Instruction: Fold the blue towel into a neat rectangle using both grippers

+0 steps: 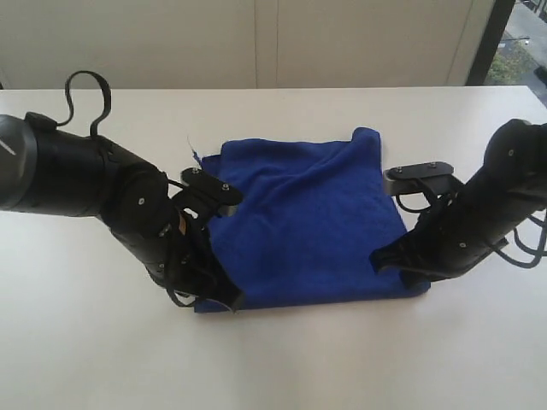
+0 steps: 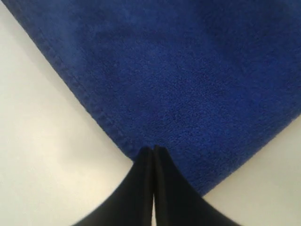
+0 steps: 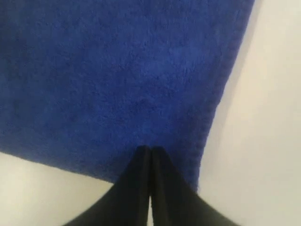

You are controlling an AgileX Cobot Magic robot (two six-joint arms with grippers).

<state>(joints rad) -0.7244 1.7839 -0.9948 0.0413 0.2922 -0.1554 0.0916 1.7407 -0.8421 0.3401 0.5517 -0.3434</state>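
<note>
Your exterior view alone shows the whole blue towel [image 1: 308,213], centre frame; wrist views show corners. One towel, two grippers: left gripper [image 2: 153,149], right gripper [image 3: 150,149], both closed tight.

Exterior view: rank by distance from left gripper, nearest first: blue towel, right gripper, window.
1. blue towel: left gripper sits at its near-left corner.
2. right gripper: at the towel's near-right corner.
3. window: far right, in the background.
</note>
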